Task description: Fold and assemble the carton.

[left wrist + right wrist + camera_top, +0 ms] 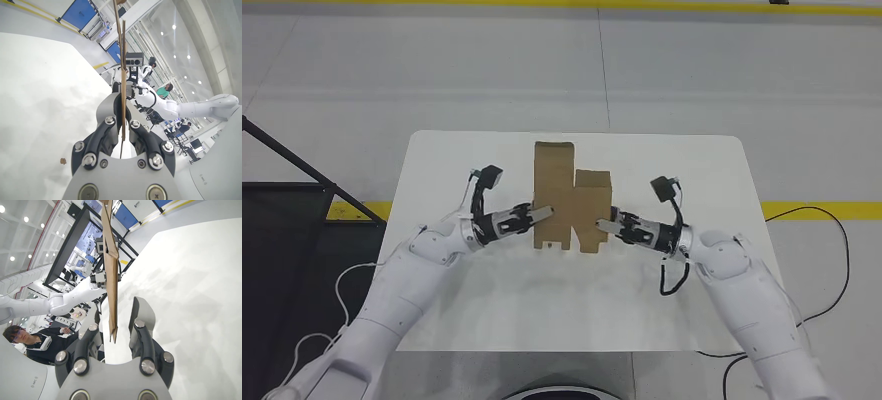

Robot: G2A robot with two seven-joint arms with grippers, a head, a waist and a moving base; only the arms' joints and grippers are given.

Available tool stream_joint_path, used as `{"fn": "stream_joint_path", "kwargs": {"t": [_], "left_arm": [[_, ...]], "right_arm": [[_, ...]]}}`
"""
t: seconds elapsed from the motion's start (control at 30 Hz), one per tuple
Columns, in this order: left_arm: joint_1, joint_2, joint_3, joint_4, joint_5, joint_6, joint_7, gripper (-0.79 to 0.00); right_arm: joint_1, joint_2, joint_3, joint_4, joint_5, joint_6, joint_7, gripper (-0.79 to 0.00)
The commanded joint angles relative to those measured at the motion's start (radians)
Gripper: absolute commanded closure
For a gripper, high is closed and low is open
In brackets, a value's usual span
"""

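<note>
Carton [567, 200]: flattened, left gripper [122, 108] pinching one side edge. Right gripper [117, 311] is spread around the opposite edge, apparently not touching. The carton is held level above mid-table [682, 300]. Next: close the right gripper on one panel only, then push inward gently to open the sleeve.

No print could be read on the carton [567, 195] or worktop [542, 300]; a far board [139, 204] bore lettering too small to tell.
</note>
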Motion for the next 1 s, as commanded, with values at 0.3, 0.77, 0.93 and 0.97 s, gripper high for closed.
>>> {"fn": "stream_joint_path", "kwargs": {"t": [0.3,0.77,0.93,0.97], "left_arm": [[0.004,-0.022,-0.003,0.024,-0.025,0.0,0.064,0.0],[0.017,-0.024,-0.001,-0.011,-0.001,0.038,0.095,0.0],[0.036,-0.032,0.012,-0.06,0.049,0.058,0.153,0.0],[0.037,-0.034,0.016,-0.062,0.057,0.057,0.159,0.0]], "right_arm": [[-0.062,0.005,0.014,0.01,0.179,-0.13,-0.036,-0.785],[-0.074,0.004,0.006,-0.012,0.15,-0.095,-0.063,-0.785],[-0.085,0.003,0.003,-0.044,0.107,-0.08,-0.106,-0.785],[-0.086,0.003,0.003,-0.046,0.102,-0.079,-0.111,-0.785]]}}
